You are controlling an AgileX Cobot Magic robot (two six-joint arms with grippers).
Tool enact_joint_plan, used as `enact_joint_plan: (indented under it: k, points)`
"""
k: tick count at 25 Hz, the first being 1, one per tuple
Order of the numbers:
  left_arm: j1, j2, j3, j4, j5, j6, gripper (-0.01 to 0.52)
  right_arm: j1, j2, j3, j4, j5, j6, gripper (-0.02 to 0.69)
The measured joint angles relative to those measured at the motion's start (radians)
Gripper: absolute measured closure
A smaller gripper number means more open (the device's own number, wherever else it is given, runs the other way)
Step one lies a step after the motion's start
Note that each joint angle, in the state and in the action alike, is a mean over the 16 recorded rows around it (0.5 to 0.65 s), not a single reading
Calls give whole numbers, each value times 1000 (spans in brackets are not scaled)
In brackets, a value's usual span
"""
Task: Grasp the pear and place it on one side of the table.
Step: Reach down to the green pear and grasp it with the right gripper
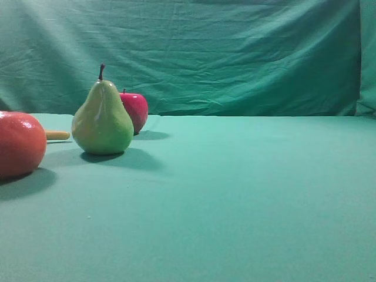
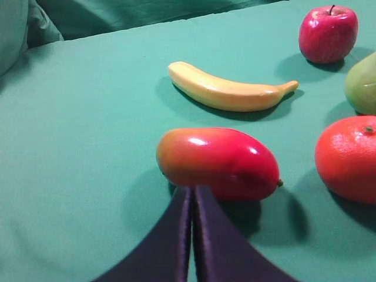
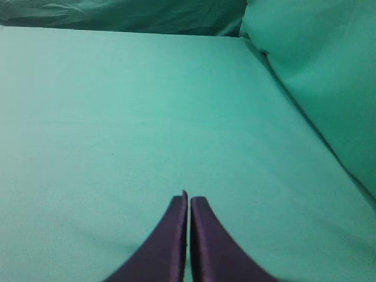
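The yellow-green pear [image 1: 103, 120] stands upright on the teal table [image 1: 235, 194] at the left, just in front of a red apple [image 1: 135, 110]. Only its edge shows at the right border of the left wrist view [image 2: 363, 85]. My left gripper [image 2: 192, 191] is shut and empty, its tips close to a red-orange mango [image 2: 218, 163], well short of the pear. My right gripper [image 3: 188, 200] is shut and empty over bare cloth. Neither gripper shows in the exterior high view.
A large orange-red round fruit [image 1: 20, 144] sits at the left edge, also in the left wrist view [image 2: 348, 157]. A banana [image 2: 226, 91] lies behind the mango, and the apple [image 2: 328, 33] is far right. A wrinkled green backdrop [image 1: 194, 53] rises behind the table.
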Motion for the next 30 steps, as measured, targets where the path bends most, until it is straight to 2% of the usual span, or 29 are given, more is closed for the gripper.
enact_joint_plan:
  k: [17,23,30]
  points:
    - [0,0,0,0,0,0,514,0,0,1,-33,-21,4,665]
    - [0,0,0,0,0,0,514,0,0,0,-63,-180,52,665]
    - [0,0,0,0,0,0,514,0,67,-72,-109,-336,171,665]
